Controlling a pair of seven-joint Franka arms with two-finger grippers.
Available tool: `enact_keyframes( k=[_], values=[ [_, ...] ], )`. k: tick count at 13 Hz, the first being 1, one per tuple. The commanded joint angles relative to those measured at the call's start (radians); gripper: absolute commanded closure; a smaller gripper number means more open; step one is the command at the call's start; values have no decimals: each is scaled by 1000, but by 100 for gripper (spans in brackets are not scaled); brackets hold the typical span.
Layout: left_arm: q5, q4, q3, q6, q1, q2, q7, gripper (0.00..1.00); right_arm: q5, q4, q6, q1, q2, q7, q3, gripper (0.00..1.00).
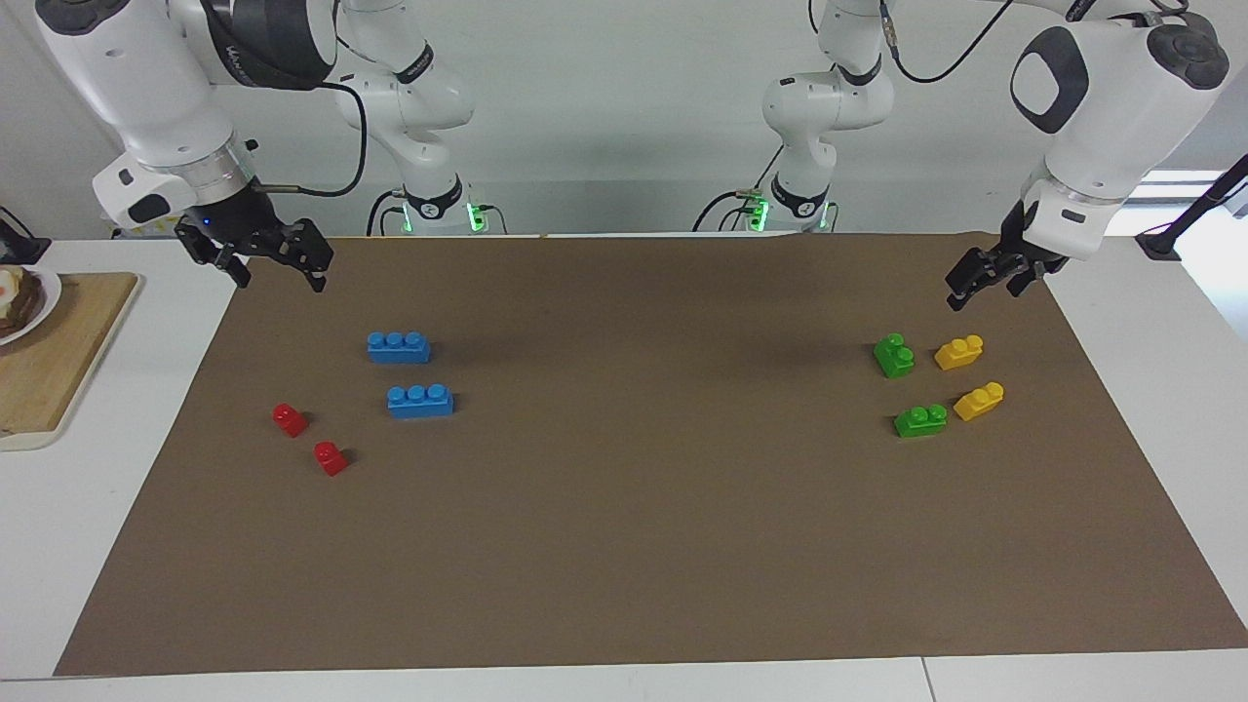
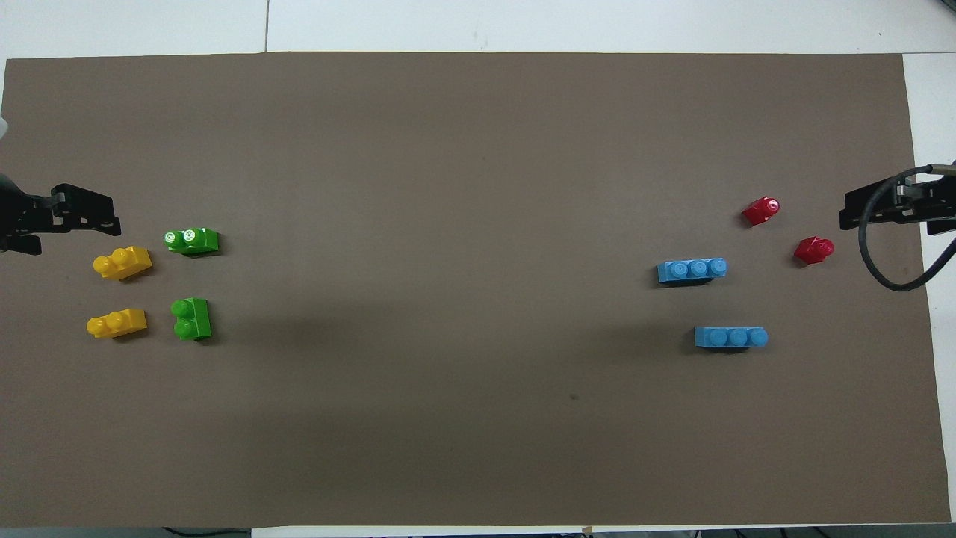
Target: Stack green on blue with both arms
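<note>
Both sets of fingers stand apart and empty, the left gripper point(image 1: 985, 283) raised by the green bricks point(image 1: 894, 355), the right gripper point(image 1: 268, 258) near the red bricks, so nothing is stacked yet.

Left claw point(image 1: 987, 283) raised, open; right claw point(image 1: 278, 263) likewise.
</note>
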Motion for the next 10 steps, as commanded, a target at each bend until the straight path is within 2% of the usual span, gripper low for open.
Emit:
enact_keyframes(
  k=[1,4,10],
  values=[
    [-10,-18,-2,14,6,-19,5,0,3,-20,19,3,-18,59,2,0],
    [-10,-13,-1,17,4,-21,5,0,3,-20,45,3,-16,162,8,0],
    [-10,-55,1,-1,15,-45,8,0,40,-35,48,3,-4,615,10,0]
  ],
)
